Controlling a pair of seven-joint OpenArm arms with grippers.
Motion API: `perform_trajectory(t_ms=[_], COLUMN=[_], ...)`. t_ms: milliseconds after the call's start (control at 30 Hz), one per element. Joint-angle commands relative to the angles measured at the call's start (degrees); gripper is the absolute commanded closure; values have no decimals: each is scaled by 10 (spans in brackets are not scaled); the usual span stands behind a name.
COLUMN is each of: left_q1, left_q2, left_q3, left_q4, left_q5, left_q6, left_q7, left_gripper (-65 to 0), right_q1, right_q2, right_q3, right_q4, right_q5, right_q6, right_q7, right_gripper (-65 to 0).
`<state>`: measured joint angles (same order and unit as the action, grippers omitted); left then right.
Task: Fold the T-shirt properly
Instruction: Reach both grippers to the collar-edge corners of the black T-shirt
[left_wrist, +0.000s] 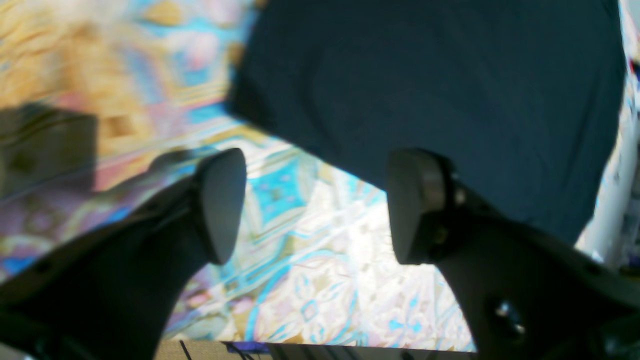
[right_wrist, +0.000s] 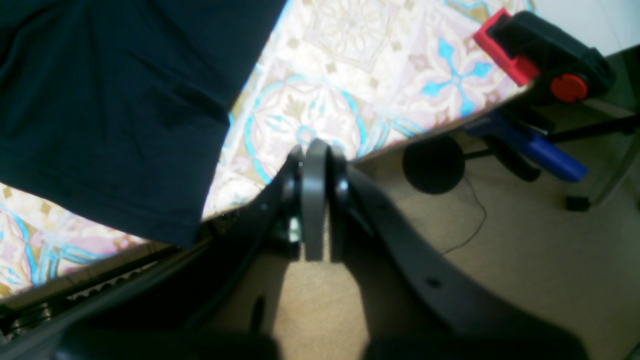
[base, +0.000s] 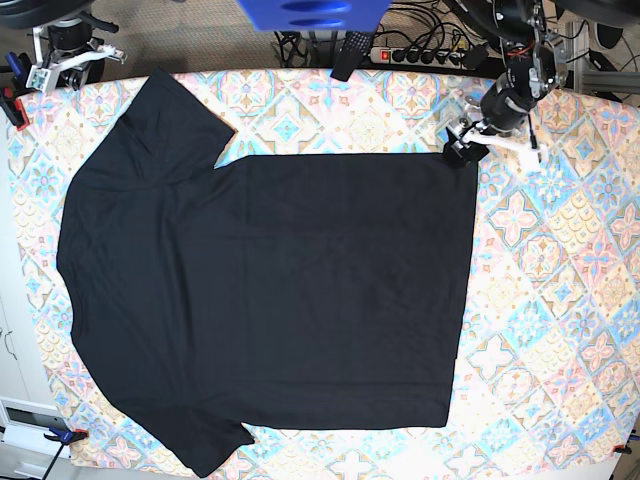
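Along the top edge of the base view a power strip (base: 425, 52) and cables lie behind the patterned worktop (base: 560, 300), and a red-and-black clamp (right_wrist: 540, 55) grips its corner. The T-shirt (base: 270, 300) lies flat across the frame's middle and left, long axis left-right, sleeves at left. The left gripper (left_wrist: 315, 205) hangs released at its upper right corner; the right gripper (right_wrist: 316, 200) is clenched, empty.
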<state>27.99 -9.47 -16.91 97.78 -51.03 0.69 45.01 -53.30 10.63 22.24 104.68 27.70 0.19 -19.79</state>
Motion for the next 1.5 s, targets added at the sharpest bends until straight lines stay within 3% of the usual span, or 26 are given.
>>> perform_trajectory(t_ms=[0, 367, 600, 700, 900, 1167, 1267, 1467], left_q1=[-3, -61, -97, -107, -112, -97, -97, -97], left_q2=[0, 4, 38, 47, 46, 44, 44, 43], left_q3=[-6, -26, -21, -20, 15, 15, 14, 14], left_q4=[8, -125, -147, -147, -147, -144, -144, -144], left_q5=[-7, -13, -8, -8, -12, -13, -13, -13], left_q6=[-6, -6, -7, -7, -8, -8, -8, -8], left_q7=[-4, -8, -3, -2, -2, -2, -2, -2], left_gripper=[-452, -451, -447, -373, -17, -2, -2, -2], right_q1=[-6, 7, 9, 9, 9, 9, 9, 36], right_q2=[5, 5, 4, 3, 3, 3, 3, 4], right_q3=[4, 4, 4, -6, -36, -86, -109, -135], right_q4=[9, 9, 9, 9, 9, 9, 9, 8], right_q5=[1, 2, 2, 2, 2, 2, 2, 32], right_q6=[0, 0, 0, 0, 0, 0, 0, 0], right_q7=[11, 10, -13, -13, -13, -13, -13, -13], right_gripper=[0, 0, -1, -2, -3, -6, -60, -248])
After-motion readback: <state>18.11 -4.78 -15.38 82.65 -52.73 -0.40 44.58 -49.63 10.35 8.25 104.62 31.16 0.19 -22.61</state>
